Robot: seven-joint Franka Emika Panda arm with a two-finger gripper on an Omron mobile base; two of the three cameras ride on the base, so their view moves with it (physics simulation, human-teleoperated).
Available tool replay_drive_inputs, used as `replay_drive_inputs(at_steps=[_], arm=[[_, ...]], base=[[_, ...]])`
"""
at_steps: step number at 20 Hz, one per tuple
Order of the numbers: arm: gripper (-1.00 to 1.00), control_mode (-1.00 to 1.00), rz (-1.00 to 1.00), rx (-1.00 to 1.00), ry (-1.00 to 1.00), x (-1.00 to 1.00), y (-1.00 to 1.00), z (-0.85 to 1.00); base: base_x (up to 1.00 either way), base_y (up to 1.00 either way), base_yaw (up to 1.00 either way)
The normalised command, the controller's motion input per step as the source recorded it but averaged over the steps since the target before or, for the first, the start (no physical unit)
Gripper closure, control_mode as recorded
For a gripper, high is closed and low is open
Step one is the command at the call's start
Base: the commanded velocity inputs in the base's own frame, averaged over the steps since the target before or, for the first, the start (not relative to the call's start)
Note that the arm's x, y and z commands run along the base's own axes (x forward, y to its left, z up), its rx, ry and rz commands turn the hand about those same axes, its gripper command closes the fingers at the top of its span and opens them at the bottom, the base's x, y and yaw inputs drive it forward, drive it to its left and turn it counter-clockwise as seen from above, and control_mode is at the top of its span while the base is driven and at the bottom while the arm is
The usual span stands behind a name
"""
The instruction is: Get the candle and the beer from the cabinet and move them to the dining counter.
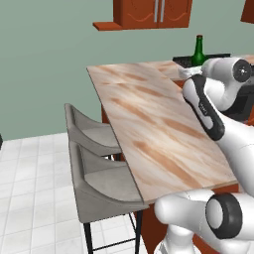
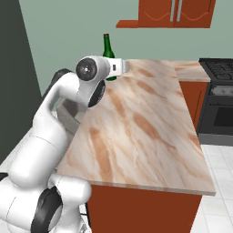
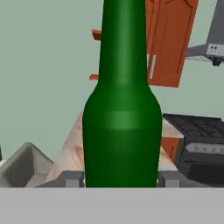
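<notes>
beer vs claw: the beer stood dead centre in the hand view, right between the two dark finger tips at the bottom of the frame, so the claw had it straight ahead with no offset to either side.
claw state: part open, a tip close against each flank of the bottle's lower body; it looked like a grip on the beer, though the contact itself sat at the frame's bottom edge and was hard to confirm.
beer position: upper right of the left base view and upper middle of the right base view, up in the air over the near part of the counter, its base showing just below the white hand in the right base view.
whether set down: not yet, the bottle hung above the slab.
long axis: vertical, upright, with no lean in either base view.
pointing: neck and cap up, body down.
cabinet: the cabinet hung on the wall at the top of the frame, well apart from the bottle.
next move, judged: lower, then release along the upright axis, keeping the bottle from tipping.
candle: not made out.
</notes>
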Motion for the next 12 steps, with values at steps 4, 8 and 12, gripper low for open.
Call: replay_drive_inputs(at_steps=[4, 8, 12], arm=[[1.0, -1.0, 0.33, 0.0, 0.12, 0.21, -0.22, -0.26], [1.0, -1.0, 0.22, 0.03, 0.06, 0.26, -0.16, -0.34], [1.0, -1.0, 0.22, 0.0, 0.08, 0.34, -0.07, -0.38]], base=[[0.0, 0.0, 0.0], [0.0, 0.0, 0.0], [0.0, 0.0, 0.0]])
